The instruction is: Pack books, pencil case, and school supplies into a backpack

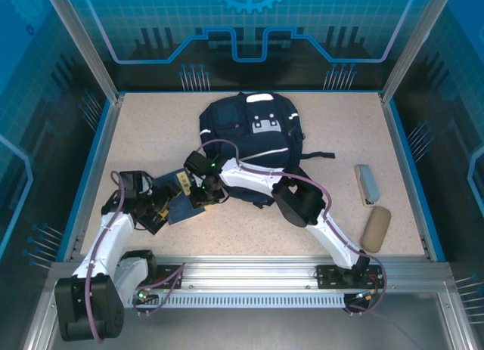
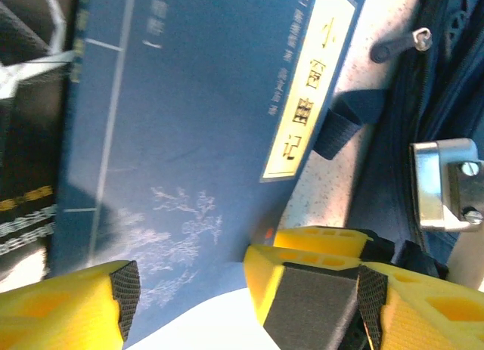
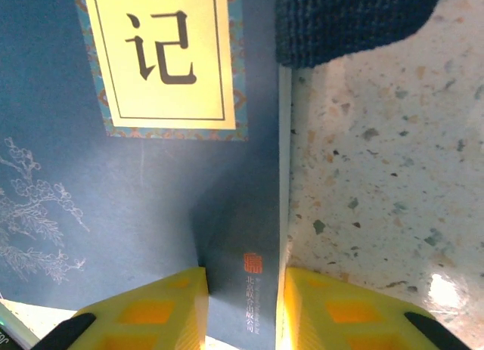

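Right, the risks first. The books (image 1: 180,208) are lying flat on the table (image 1: 318,236), just off the front-left corner of the backpack (image 1: 253,134), and both arms are crowding over that one small stack. With the grippers sitting this near each other, I'm thinking fingers could knock together on any lift. The stack is thin and flush with the tabletop, so a pinch at the rim could catch just the top cover and fan it open, or slide off altogether. A dark strap (image 3: 348,21) is lying against the book's edge too, and that could snag or drag on a lift. And from above I'm not making out an open mouth on the bag, so a carried book could end up butting against fabric.

Now the jaws. The right gripper (image 3: 243,297) is standing narrow, one finger over the blue cover and the other over bare table, straddling the book's long edge. Whether the pads are biting, I cannot tell. The left gripper (image 2: 200,293) is standing wide, hanging over the other end of the cover and gripping nothing. Off to the right, a grey case (image 1: 367,184) and a tan pouch (image 1: 376,227) are waiting, well apart from all this.
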You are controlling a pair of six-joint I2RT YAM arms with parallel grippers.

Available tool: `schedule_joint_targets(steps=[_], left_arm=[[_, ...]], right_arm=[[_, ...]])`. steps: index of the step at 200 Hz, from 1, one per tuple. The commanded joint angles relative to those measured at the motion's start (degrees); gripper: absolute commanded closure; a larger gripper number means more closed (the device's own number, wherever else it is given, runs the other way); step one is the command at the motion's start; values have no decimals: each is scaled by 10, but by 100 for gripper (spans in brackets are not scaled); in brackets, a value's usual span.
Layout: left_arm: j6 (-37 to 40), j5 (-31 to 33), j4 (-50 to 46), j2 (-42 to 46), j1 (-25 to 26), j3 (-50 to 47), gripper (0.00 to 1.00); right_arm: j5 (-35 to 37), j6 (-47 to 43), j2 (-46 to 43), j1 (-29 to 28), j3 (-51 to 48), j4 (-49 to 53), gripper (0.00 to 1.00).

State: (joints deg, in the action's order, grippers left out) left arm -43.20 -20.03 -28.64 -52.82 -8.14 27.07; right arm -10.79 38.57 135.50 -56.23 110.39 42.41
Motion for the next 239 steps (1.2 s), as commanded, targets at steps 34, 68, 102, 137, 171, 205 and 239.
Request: schedule_joint_targets(steps=[34,68,102,137,171,205,239], left_arm=[[14,43,-61,-19,0,4,20],[14,60,-79,-23,0,9,19],[9,50,-84,-24,0,11,18],[-7,-12,-62,-35,0,5,21],[6,-33,-45,-54,0,15,22],[4,-53,-40,-64,0,18,24],[10,-12,-103,-56,4,29,27]], right_arm=[[29,13,20,8,2,46,68],[38,29,26,9,-5,55,72],[34,40,28,17,-11,52,73],[24,41,29,21,-13,48,73],[8,42,35,22,-13,43,73],[3,45,36,23,-18,39,74],[2,45,35,26,-18,39,75]])
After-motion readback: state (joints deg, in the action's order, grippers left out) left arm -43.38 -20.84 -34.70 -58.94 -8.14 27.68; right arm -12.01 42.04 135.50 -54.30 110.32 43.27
